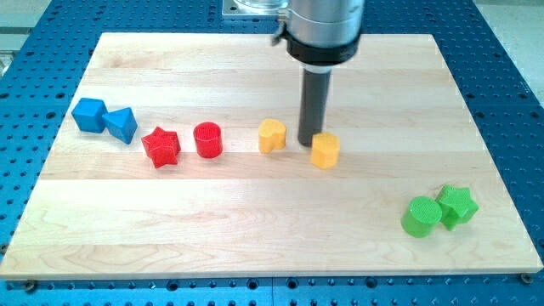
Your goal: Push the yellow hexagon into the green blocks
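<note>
The yellow hexagon (325, 150) lies near the board's middle. My tip (309, 143) stands right at its upper left side, touching or nearly touching it. The green blocks sit at the view's lower right: a green cylinder (421, 216) and a green star (457, 205), side by side and touching. They are well to the right of and below the hexagon. A second yellow block (271, 135), heart-like in shape, lies just left of my tip.
A red cylinder (207, 139) and a red star (161, 146) lie left of the yellow blocks. Two blue blocks (88, 114) (121, 124) sit at the far left. The wooden board (255, 246) rests on a blue perforated table.
</note>
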Robot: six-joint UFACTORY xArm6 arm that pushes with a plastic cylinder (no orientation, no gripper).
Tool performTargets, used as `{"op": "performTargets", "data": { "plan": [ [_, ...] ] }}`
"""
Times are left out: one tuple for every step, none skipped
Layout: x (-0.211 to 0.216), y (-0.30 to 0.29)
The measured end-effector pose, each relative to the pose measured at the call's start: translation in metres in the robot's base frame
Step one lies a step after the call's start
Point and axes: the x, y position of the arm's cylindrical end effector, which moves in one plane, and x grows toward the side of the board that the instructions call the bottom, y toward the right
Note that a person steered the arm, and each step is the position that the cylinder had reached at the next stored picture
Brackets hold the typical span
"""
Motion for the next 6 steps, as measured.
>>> {"op": "performTargets", "data": {
  "plan": [
    [0.032,0.05],
    [0.022,-0.003],
    [0.063,0.045],
    [0.066,0.075],
    [0.062,0.064],
    [0.077,0.087]
  ]
}}
